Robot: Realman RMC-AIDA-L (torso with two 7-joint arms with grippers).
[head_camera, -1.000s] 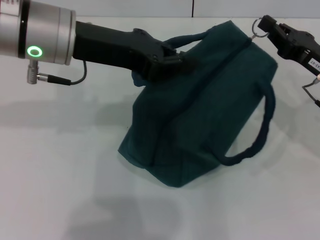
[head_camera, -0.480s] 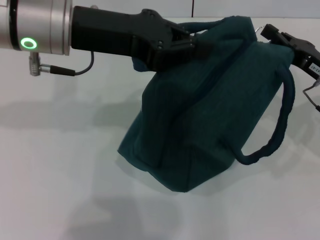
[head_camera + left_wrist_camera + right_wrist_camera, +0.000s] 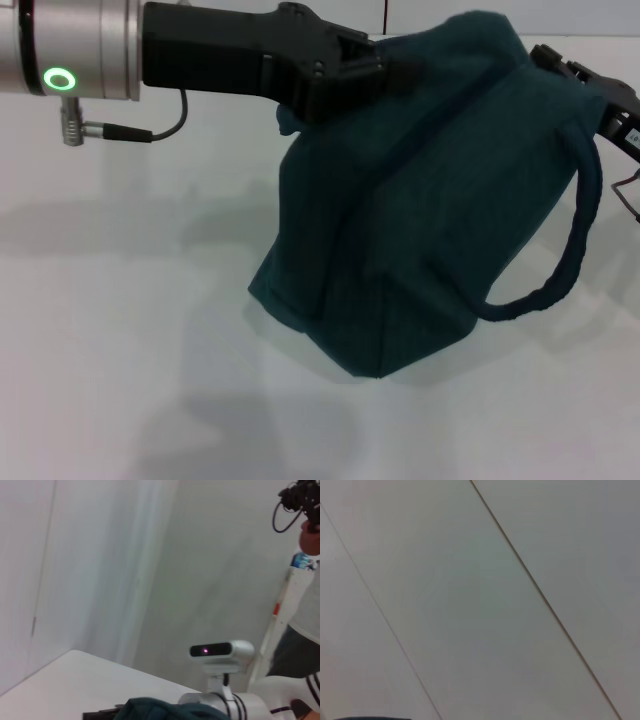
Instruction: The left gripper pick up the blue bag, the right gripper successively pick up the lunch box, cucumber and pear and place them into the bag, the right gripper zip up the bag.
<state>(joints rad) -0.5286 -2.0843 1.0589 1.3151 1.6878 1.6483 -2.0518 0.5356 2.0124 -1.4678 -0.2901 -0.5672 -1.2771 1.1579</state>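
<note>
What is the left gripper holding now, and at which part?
The left gripper holds the blue bag at its upper edge, near one handle.

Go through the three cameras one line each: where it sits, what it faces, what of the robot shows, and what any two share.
Head view: sits on the head, looks down at the blue bag on the table; left tool at its top, right tool behind it.
Left wrist view: faces across at the right arm's wrist camera; shares the bag's top with the head view.
Right wrist view: only a pale panelled surface.

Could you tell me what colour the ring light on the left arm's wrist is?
Green: the small ring light glows on the silver cuff, best in the head view.
</note>
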